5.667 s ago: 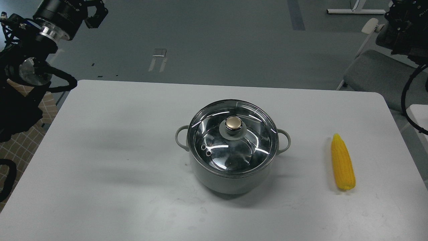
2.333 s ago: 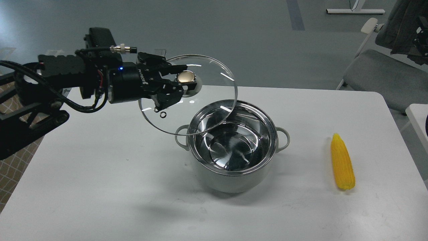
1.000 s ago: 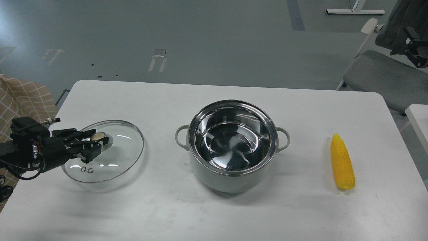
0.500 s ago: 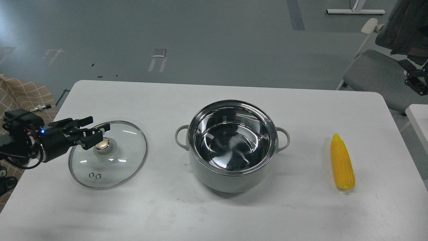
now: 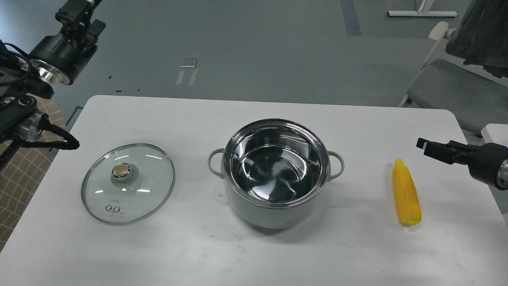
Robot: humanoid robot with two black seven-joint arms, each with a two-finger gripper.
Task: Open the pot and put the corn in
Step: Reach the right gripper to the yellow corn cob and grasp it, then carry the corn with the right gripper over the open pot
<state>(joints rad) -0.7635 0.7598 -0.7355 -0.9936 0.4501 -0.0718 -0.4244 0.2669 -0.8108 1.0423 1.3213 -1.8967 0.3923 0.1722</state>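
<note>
The pale grey-green pot (image 5: pixel 274 216) stands open in the middle of the white table (image 5: pixel 190 250), its shiny steel inside empty. The yellow corn (image 5: pixel 405 192) lies on the table to the pot's right, pointed end away from me. My right gripper (image 5: pixel 423 145) reaches in from the right edge, just above and to the right of the corn's tip, not touching it; its fingers show side-on and dark. My left gripper (image 5: pixel 79 12) is raised at the top left, far from the table, partly cut off by the frame's edge and holding nothing that I can see.
The round glass lid (image 5: pixel 131 192) with the gold knob (image 5: pixel 120 170) lies flat on the table left of the pot. A grey chair (image 5: pixel 448 91) stands beyond the table's far right corner.
</note>
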